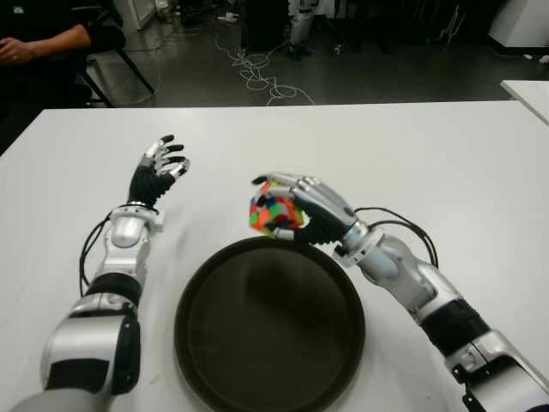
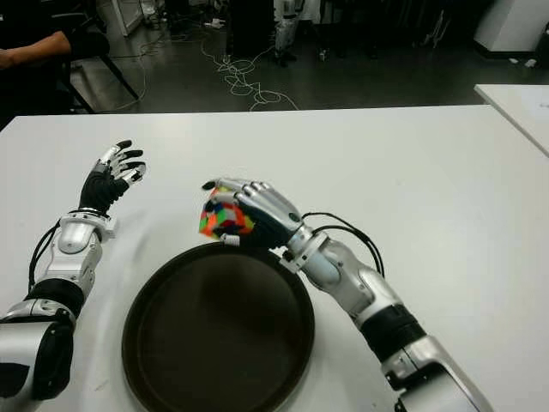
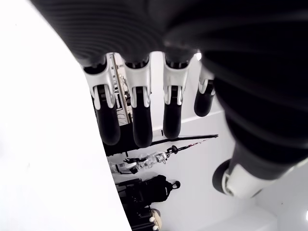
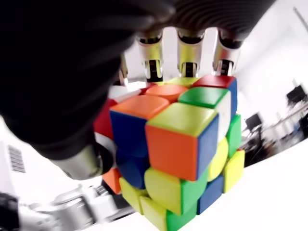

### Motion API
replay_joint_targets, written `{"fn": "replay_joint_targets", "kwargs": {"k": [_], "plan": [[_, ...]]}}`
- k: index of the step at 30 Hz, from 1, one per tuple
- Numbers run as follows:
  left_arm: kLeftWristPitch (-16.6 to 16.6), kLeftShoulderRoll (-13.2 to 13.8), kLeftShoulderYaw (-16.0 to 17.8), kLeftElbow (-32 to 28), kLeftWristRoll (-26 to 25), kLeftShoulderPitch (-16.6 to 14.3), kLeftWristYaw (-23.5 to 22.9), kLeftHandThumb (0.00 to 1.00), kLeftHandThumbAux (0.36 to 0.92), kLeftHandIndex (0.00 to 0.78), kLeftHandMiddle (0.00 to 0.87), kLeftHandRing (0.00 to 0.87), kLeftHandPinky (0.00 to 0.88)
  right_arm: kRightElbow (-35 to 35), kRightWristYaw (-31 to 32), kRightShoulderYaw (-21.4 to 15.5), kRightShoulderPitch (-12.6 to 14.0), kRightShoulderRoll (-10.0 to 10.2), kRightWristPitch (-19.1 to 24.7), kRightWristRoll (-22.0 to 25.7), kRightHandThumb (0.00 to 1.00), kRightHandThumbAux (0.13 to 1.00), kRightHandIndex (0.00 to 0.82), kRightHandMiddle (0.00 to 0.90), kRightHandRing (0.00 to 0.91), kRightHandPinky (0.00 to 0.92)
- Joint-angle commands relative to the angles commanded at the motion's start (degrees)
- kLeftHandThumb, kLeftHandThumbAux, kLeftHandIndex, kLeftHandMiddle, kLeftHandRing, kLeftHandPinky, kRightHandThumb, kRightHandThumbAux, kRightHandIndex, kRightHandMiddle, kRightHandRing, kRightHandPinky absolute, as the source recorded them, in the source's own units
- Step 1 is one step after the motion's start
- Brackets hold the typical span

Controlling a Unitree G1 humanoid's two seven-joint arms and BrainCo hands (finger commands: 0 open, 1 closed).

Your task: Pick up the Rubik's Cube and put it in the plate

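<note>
Eye views: right hand [image 1: 300, 206] grips the Rubik's Cube [image 1: 274, 214], held over the far rim of the plate [image 1: 193, 343], which sits at the table's [image 1: 412, 146] near edge. Left hand [image 1: 158, 172] beside the plate's left.
Left wrist view: fingers [image 3: 107, 125] loosely extended, holding nothing.
Right wrist view: fingers [image 4: 186, 53] wrapped over the cube.

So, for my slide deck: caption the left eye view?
Right hand holds the Rubik's Cube at the plate's far rim; left hand open.
</note>
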Motion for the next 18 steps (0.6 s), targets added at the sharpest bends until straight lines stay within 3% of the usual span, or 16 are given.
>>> {"fn": "replay_joint_targets", "kwargs": {"k": [18], "plan": [[0.0, -0.2, -0.3, -0.1, 0.6, 0.0, 1.5, 0.215, 0.681, 0.117, 0.216, 0.223, 0.268, -4.3, 4.9, -1.5, 2.7, 0.0, -2.6, 3.8, 0.829, 0.696, 0.380, 0.472, 0.478, 0.546]]}}
